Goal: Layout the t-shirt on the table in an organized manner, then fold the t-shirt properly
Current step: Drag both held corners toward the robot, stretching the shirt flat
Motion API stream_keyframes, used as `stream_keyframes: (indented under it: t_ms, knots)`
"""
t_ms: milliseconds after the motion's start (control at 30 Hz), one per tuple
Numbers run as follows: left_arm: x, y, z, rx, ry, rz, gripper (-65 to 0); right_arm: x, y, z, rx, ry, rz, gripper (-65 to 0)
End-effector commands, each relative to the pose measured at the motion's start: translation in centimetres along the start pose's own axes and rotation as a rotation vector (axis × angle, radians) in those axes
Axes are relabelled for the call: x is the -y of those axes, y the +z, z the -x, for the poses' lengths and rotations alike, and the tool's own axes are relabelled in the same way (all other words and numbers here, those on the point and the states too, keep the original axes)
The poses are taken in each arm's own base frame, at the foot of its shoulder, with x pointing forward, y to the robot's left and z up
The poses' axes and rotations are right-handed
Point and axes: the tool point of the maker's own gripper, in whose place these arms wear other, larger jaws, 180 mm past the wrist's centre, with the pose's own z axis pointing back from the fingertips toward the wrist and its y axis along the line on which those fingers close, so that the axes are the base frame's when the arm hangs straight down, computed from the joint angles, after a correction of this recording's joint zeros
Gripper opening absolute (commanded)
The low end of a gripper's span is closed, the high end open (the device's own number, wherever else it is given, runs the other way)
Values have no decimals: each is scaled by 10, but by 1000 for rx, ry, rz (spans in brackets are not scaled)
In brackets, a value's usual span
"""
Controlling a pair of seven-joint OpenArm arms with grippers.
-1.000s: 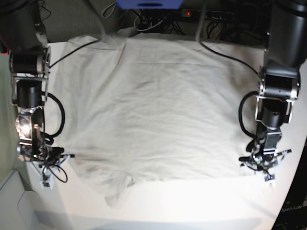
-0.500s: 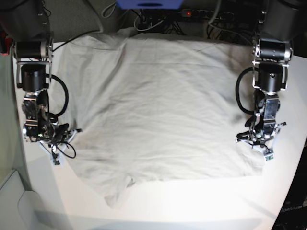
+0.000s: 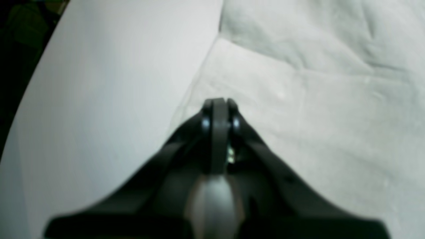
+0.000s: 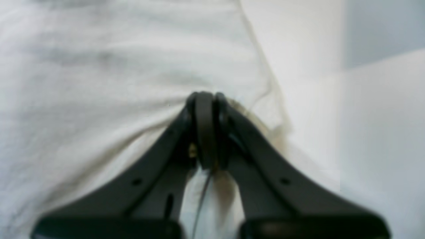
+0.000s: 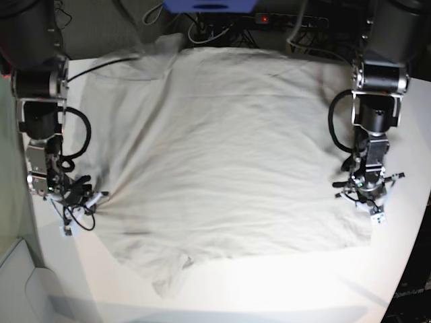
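T-shirt (image 5: 215, 155) is lying spread over most of the table (image 5: 283, 282), w/ one sleeve trailing at the near edge. Right gripper (image 4: 206, 99) is sitting at the shirt's side edge, jaws pressed together and pinching a fold of fabric; cloth is bunching and radiating creases toward it in base view. Left gripper (image 3: 217, 104) is sitting at the opposite side edge, jaws fully closed; can't tell whether it's holding fabric or just resting on it.

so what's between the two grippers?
Base view: only the t-shirt, spread over the table, spans from right gripper to left gripper; nothing else.
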Motion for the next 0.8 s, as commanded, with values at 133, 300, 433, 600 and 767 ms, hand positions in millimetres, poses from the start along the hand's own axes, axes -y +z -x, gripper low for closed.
stream_keyframes:
  t_ms: [133, 300, 433, 600, 767]
  knots:
    - [0, -1, -12, 11, 23, 2, -650, 37, 5, -5, -35, -9, 119, -614]
    - [0, 0, -48, 65, 51, 4, -650, 34, 11, -40, 28, 21, 120, -616]
    - [-13, 1, -80, 112, 81, -11, -650, 28, 25, -77, 85, 68, 122, -617]
    - [-17, 9, -99, 52, 112, 6, -650, 20, 45, -108, 98, 122, 133, -617]
    - [-4, 35, -79, -24, 108, 75, -650, 10, 57, -87, 6, 167, 139, -617]
